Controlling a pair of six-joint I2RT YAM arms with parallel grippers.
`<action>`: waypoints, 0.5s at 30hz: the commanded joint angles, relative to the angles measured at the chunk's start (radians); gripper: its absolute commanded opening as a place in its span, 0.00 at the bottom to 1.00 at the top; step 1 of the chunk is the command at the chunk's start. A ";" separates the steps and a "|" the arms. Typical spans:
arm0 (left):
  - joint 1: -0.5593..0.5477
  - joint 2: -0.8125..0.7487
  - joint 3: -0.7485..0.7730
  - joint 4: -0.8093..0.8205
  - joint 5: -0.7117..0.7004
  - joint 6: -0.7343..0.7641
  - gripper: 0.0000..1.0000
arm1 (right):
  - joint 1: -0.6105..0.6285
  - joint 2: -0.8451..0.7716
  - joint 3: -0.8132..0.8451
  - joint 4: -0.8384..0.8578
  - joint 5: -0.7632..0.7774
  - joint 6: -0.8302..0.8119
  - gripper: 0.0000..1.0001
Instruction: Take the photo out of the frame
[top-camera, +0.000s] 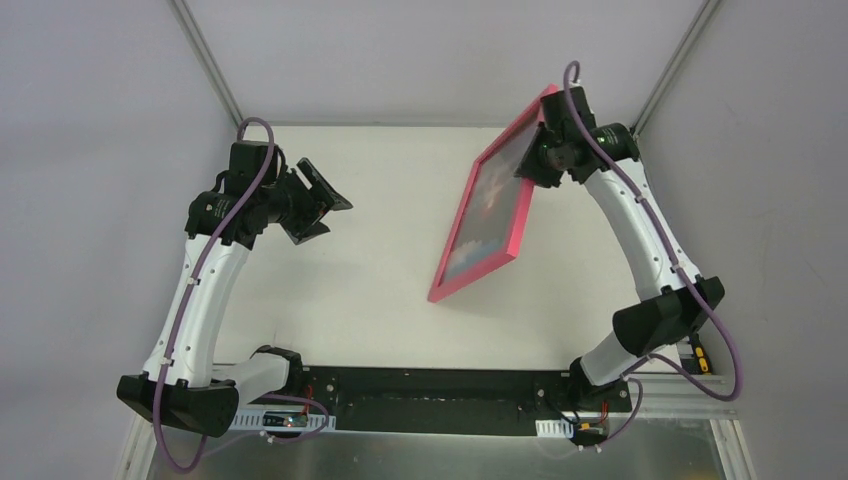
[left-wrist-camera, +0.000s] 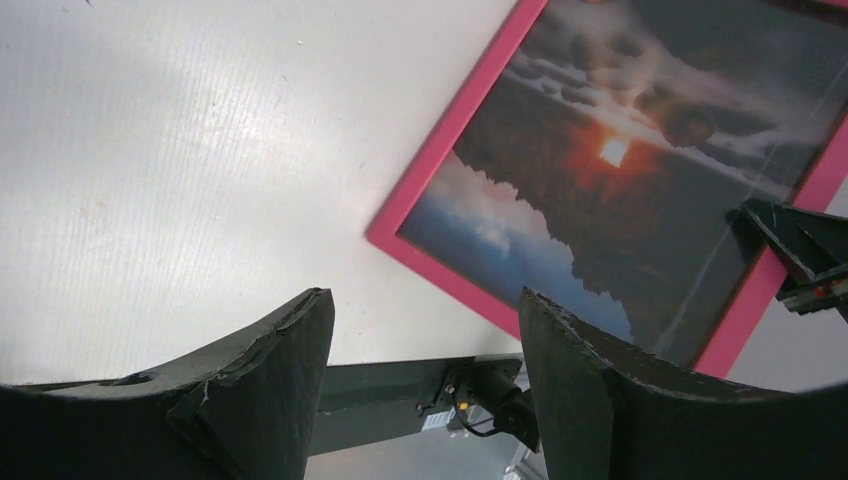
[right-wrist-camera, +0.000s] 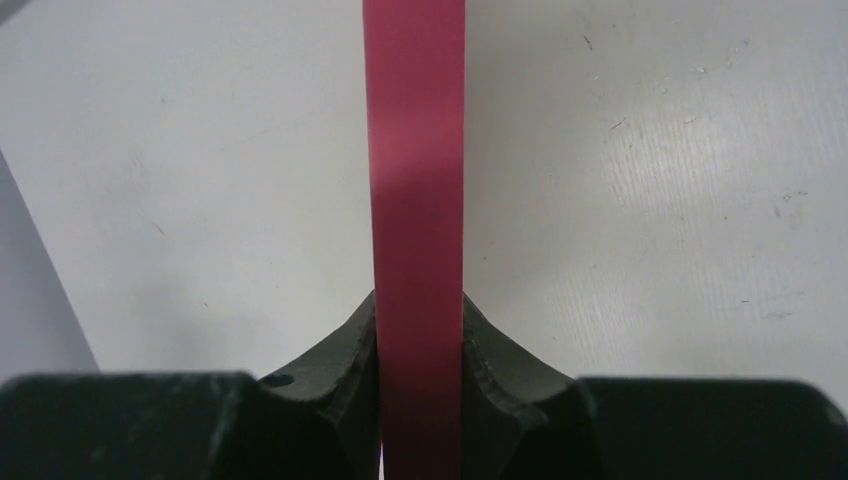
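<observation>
the right tool (top-camera: 547, 152) is clenched on the frame (top-camera: 475, 279), its two fingers pinching the thin pink border from either side near the middle of the frame's right-hand long side; the right wrist view shows the pink edge (right-wrist-camera: 415, 150) running straight up between the pressed fingers. the frame is held up off the flat, tilted on edge over the right half of the white surface (top-camera: 380, 250), its glazed front turned toward the left arm. whether its lowest corner touches the surface or hangs just above it cannot be told from these views. the photo (top-camera: 492, 205), sun and dark clouds over blue, sits inside the pink border, filling it edge to edge, so the removal itself is not yet done. the left tool (top-camera: 318, 205) is released, fingers spread wide with nothing between them, well apart from the frame and pointed at its front. the back board and its tabs face away from every camera, so their state is unknown. judged from this, only the pick-up and presenting of the frame is done; reaching the back, freeing whatever holds the photo in, and drawing it clear of the border all appear to remain, and the left tool would likely need to come round to the rear side.
</observation>
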 joint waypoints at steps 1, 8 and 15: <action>0.004 -0.021 0.025 -0.013 0.025 0.023 0.69 | -0.117 -0.097 -0.177 0.163 -0.099 0.135 0.00; 0.004 -0.020 0.022 -0.013 0.040 0.024 0.69 | -0.266 -0.207 -0.493 0.377 -0.033 0.237 0.00; 0.004 -0.031 0.002 -0.017 0.052 0.026 0.69 | -0.435 -0.230 -0.685 0.550 -0.017 0.260 0.00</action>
